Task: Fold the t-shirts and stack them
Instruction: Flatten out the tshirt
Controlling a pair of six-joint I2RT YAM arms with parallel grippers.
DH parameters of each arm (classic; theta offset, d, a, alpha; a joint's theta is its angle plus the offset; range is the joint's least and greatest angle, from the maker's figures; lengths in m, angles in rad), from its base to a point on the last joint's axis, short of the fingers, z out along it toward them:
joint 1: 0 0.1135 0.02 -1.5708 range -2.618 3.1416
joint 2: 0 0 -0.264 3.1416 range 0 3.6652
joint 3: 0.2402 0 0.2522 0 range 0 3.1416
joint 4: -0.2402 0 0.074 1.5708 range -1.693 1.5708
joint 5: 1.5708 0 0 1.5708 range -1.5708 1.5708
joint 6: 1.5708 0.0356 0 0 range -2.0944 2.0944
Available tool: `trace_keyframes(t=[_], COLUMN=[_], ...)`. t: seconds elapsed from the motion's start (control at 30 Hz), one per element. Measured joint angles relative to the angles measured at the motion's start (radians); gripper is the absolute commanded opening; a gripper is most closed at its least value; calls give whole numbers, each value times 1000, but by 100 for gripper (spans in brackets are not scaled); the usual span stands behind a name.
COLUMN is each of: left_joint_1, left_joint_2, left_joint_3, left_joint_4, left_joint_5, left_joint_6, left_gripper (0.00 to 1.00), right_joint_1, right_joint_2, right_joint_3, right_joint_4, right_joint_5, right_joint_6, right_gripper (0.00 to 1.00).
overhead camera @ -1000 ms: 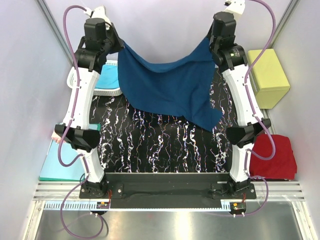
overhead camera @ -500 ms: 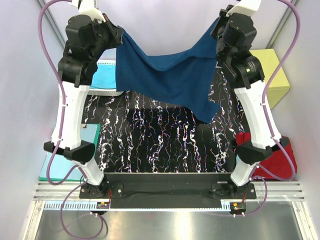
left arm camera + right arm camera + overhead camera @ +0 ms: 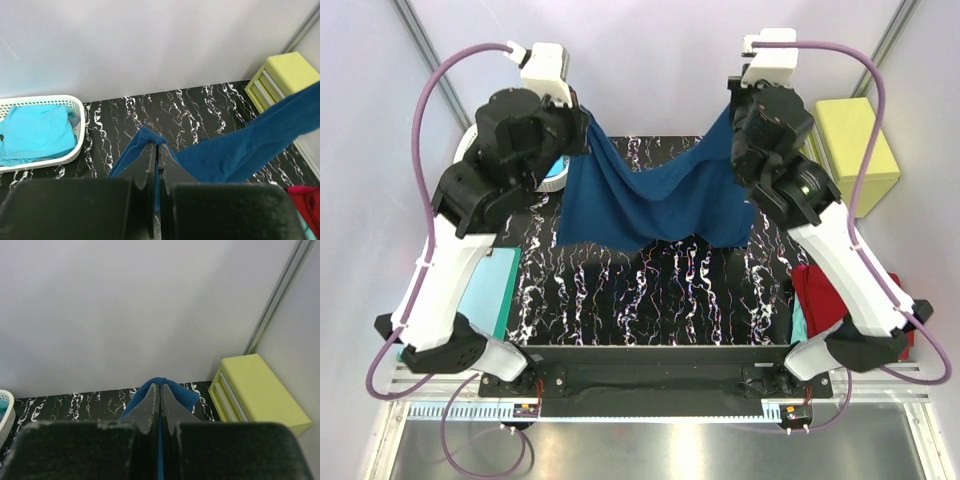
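Observation:
The navy blue t-shirt [image 3: 650, 205] hangs in the air between my two arms, sagging in the middle above the black marbled table [image 3: 650, 290]. No chest print shows. My left gripper [image 3: 156, 146] is shut on its left corner [image 3: 145, 134]; the cloth stretches off to the right in that view [image 3: 250, 145]. My right gripper [image 3: 160, 386] is shut on the right corner [image 3: 161, 381]. In the top view both grippers' fingertips are hidden behind the arms. A turquoise t-shirt [image 3: 32, 135] lies in the white basket [image 3: 45, 161]. A red t-shirt [image 3: 817, 300] lies at the right, partly under the right arm.
A yellow-green drawer box [image 3: 855, 140] stands at the back right, also in the right wrist view [image 3: 260, 390]. A flat teal clipboard [image 3: 485, 295] lies at the left under the left arm. The basket shows behind the left arm [image 3: 555, 178]. Pale walls enclose the back and sides.
Both arms have swung higher and toward the near side with the shirt still held. The shirt hangs lower in the view, bunched more narrowly between the grippers.

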Motion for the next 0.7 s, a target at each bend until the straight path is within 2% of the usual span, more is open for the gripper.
trace_keyframes(t=[0.13, 0.27, 0.43, 0.6, 0.7], left_joint_1=[-137, -264, -477, -703, -808], left_joint_2=[-61, -149, -191, -109, -72], left_joint_3=[-26, -101, -105, 39, 68], left_joint_4=[-17, -27, -35, 2, 121], left_joint_5=[-114, -228, -453, -687, -810], left_joint_6=[12, 3, 18, 138, 284], left_gripper=[0, 0, 0, 0, 0], right_joint_1=[79, 159, 196, 214, 217], right_joint_2=[-93, -215, -303, -328, -341], right_joint_3=[-45, -140, -159, -110, -100], right_joint_4=[21, 135, 253, 316, 344], right_joint_5=[60, 148, 229, 263, 269], right_joint_6=[-62, -178, -296, -371, -402], right_gripper=[0, 0, 0, 0, 0])
